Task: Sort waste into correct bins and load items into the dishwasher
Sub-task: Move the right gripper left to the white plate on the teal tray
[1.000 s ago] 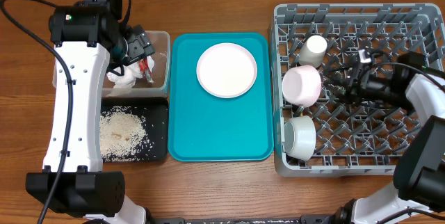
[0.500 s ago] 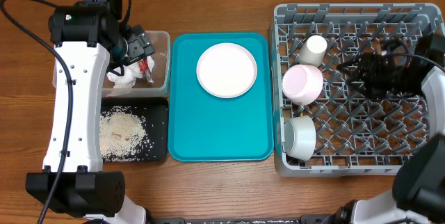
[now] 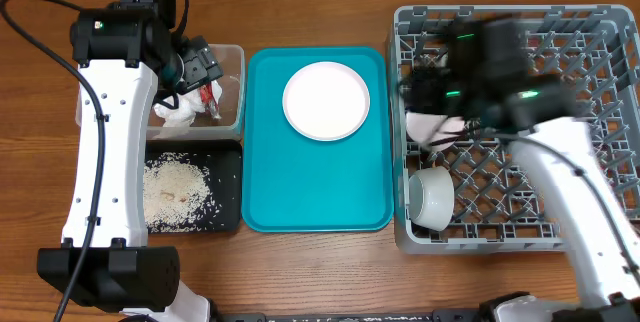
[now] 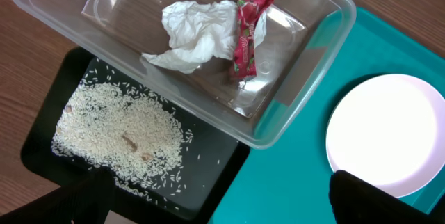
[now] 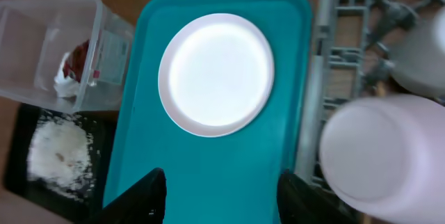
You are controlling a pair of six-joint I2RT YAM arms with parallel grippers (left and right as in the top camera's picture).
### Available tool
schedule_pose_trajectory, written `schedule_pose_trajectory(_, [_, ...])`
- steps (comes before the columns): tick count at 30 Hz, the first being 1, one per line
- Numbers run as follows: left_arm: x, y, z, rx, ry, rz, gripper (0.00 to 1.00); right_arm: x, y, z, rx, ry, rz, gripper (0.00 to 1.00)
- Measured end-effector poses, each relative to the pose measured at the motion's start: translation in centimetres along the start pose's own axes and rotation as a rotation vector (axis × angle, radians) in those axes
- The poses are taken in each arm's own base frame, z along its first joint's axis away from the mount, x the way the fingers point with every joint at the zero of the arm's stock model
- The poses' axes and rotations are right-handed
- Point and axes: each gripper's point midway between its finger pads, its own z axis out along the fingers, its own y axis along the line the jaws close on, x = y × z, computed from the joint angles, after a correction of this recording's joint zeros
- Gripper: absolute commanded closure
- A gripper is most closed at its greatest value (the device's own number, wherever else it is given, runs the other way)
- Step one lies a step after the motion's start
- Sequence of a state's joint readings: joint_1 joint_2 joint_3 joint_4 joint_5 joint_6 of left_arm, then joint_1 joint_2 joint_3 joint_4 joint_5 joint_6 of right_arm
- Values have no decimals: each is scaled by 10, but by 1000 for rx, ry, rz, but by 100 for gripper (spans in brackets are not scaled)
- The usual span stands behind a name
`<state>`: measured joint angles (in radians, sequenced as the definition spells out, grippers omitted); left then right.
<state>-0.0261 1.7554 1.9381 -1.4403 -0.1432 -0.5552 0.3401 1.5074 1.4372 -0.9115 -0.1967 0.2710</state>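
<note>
Wooden table (image 3: 320, 262); white bowl (image 3: 432, 197) overhead only

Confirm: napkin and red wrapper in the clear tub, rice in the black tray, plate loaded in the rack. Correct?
No. The plate is not in the rack; it lies on the teal tray, as the overhead view shows. The napkin and red wrapper are in the clear tub and the rice is in the black tray.

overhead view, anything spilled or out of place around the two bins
Nothing stands out. The rice lies loosely scattered but all inside the black tray; the napkin and red wrapper sit in the clear tub. No grains show on the teal tray or the table.
</note>
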Motion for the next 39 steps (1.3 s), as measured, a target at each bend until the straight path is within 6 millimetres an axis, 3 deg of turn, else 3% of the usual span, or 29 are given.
schedule_pose_trajectory(8, [0,0,0,0,0,0,0,20,70,69,59,-26,-191,43])
schedule_pose_trajectory(10, [0,0,0,0,0,0,0,26,78,91,64,-20,-214,55])
schedule_pose_trajectory(12, [0,0,0,0,0,0,0,34,80,116,79,-2,-233,86])
schedule_pose_trajectory(13, [0,0,0,0,0,0,0,37,79,127,87,7,-232,96])
schedule_pose_trajectory(17, [0,0,0,0,0,0,0,53,66,176,123,52,-232,96])
schedule_pose_trajectory(21, [0,0,0,0,0,0,0,66,54,204,152,88,-233,96])
schedule_pose_trajectory(24, [0,0,0,0,0,0,0,75,50,213,153,120,-232,96])
schedule_pose_trajectory(29, [0,0,0,0,0,0,0,94,61,222,67,193,-222,96])
schedule_pose_trajectory(35, [0,0,0,0,0,0,0,125,60,220,18,315,-203,96])
schedule_pose_trajectory(39, [0,0,0,0,0,0,0,146,74,214,-87,419,-174,92])
